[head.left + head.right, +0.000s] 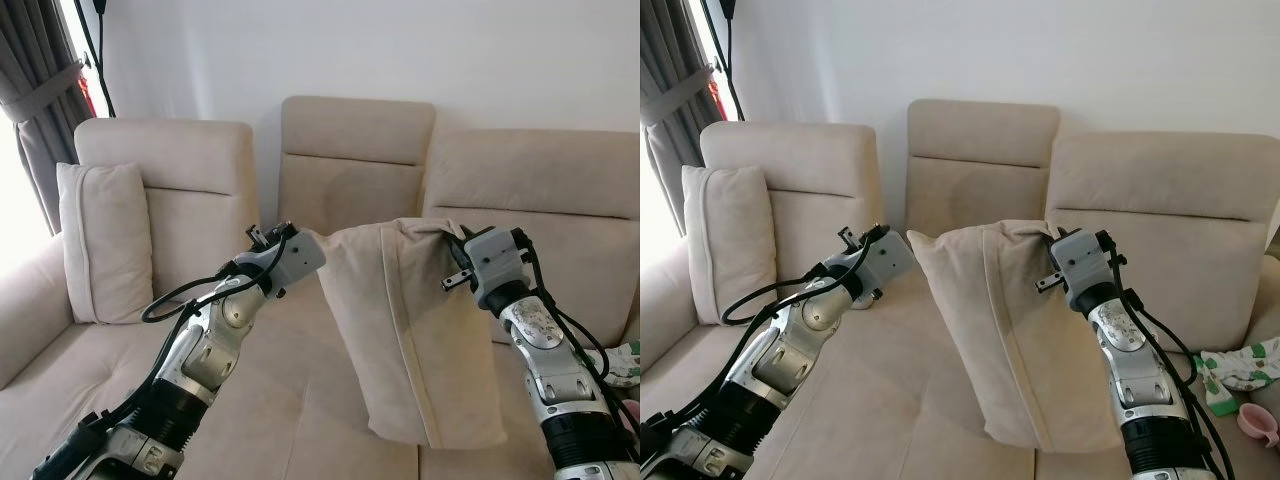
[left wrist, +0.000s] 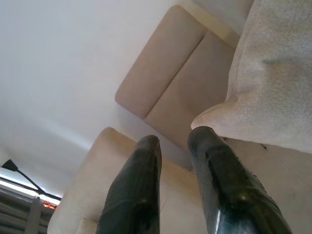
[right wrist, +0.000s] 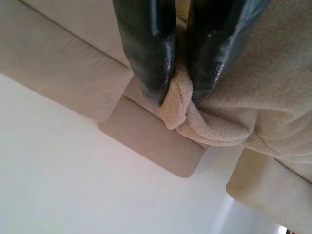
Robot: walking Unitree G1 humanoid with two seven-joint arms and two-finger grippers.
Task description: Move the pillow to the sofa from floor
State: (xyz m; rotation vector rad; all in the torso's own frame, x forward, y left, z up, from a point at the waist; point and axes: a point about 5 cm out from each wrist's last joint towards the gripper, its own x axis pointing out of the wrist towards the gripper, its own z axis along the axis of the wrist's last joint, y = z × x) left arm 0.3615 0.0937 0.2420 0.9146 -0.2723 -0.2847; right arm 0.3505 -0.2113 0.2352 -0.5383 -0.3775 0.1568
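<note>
**A:** What did we hold at that moment, and where was it?

**B:** We held the pillow (image 1: 410, 330) up over the sofa (image 1: 300, 400) seat, its lower edge touching or almost touching the cushion. Our right tool (image 3: 178, 95) was closed on a fold of fabric at the top corner. Our left tool (image 2: 175, 146) was beside the other top corner with a gap between its fingers, and the fabric lay only against one finger (image 2: 229, 180), so we judged it was not gripping.

**A:** What could have gone wrong?

**B:** We thought the pillow hung from one small pinch. If that fold slipped, the pillow could have dropped, tipped forward off the seat, and fallen back to the floor. Opening too early, before it leaned on the backrest, carried the same risk.

**A:** And the count?

**B:** We counted two pillows: the one we carried, and a second pillow (image 1: 103, 240) standing against the left armrest. Three backrest sections, two tools. At the right edge lay a green-printed cloth (image 1: 1240, 368) and a small pink object (image 1: 1258, 422).
</note>
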